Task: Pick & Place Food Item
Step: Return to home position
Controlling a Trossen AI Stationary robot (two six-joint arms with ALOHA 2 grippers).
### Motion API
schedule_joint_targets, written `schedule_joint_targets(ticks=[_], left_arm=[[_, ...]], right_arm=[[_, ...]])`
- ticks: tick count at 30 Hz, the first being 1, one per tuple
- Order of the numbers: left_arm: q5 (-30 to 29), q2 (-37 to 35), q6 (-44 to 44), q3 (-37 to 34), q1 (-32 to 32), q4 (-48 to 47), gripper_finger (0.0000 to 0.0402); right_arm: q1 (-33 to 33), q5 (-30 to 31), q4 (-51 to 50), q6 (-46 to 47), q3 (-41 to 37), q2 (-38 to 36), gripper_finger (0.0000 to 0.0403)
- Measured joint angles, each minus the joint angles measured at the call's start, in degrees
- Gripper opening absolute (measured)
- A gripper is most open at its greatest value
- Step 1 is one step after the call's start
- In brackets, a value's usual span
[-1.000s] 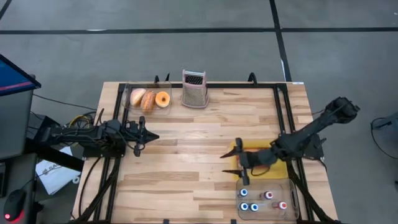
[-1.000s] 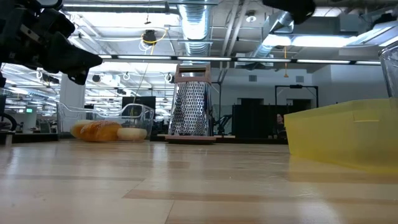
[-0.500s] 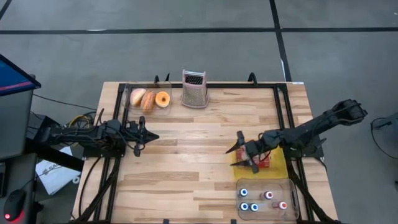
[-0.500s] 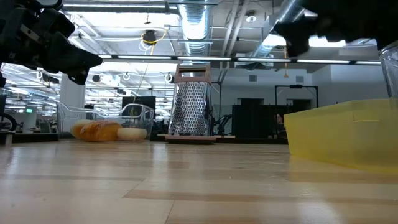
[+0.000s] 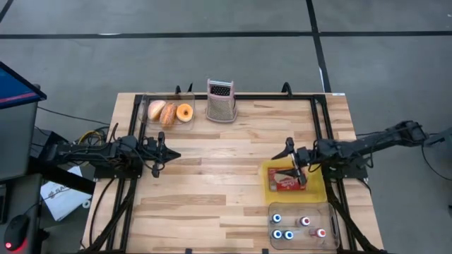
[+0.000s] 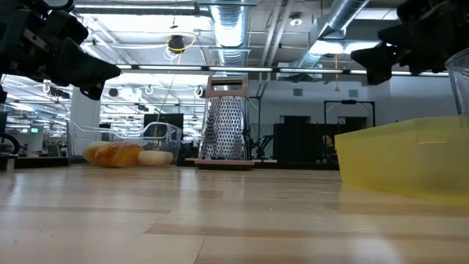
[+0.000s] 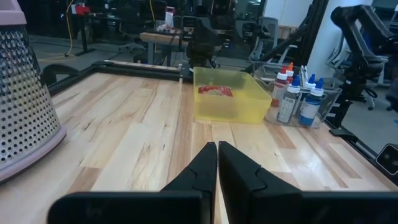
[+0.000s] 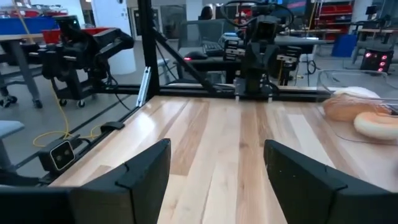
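A red food packet (image 5: 284, 183) lies flat on the bottom of a yellow bin (image 5: 272, 185) at the table's right side; the left wrist view shows the packet (image 7: 215, 91) in the bin (image 7: 225, 111) too. My right gripper (image 5: 293, 164) hangs open and level above the bin's back left and middle, pointing toward the table's left, with nothing between its fingers (image 8: 149, 168). My left gripper (image 5: 169, 154) waits shut at the table's left edge, pointing right, above the bare wood (image 7: 217, 163). Both hang above the table in the low view: left (image 6: 102, 73), right (image 6: 374, 62).
A clear tray (image 5: 168, 113) with a bagel and pastries stands at the far left, with a metal grater (image 5: 220, 101) beside it. A clear tray of small bottles (image 5: 300, 227) sits near the front right, next to the yellow bin. The table's middle is bare wood.
My right gripper has drawn back over the yellow bin toward the table's right edge, sinking a little, and stays open. The red packet, hidden under the gripper before, now shows lying in the bin.
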Motion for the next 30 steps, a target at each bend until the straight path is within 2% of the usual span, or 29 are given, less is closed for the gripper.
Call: schedule_joint_targets(ticks=[9,25,30], left_arm=[[0.0,0.0,0.0,0.0,0.0,0.0,0.0011],[0.0,0.0,0.0,0.0,0.0,0.0,0.0014],[0.0,0.0,0.0,0.0,0.0,0.1,0.0014]], right_arm=[[0.0,4.3,-5.7,0.1,-4.6,-12.4,0.0249],[-5.2,4.4,-30.6,0.9,-4.9,-38.5,0.0249],[-5.6,4.2,-29.9,0.9,-4.9,-39.6,0.0249]])
